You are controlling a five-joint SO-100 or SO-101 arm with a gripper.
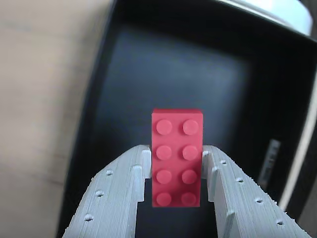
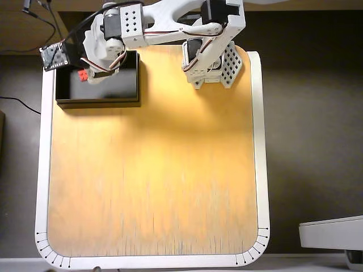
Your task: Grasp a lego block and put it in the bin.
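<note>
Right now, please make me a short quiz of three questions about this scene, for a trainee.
1. True or false: the gripper is shut on the block.
2. In the overhead view, where is the block?
A. on the bare wood table
B. over the bin
C. beside the arm's base
3. Fill in: in the wrist view, the block shows two rows of ____ studs each.

Key: 1 true; 2 B; 3 four.
</note>
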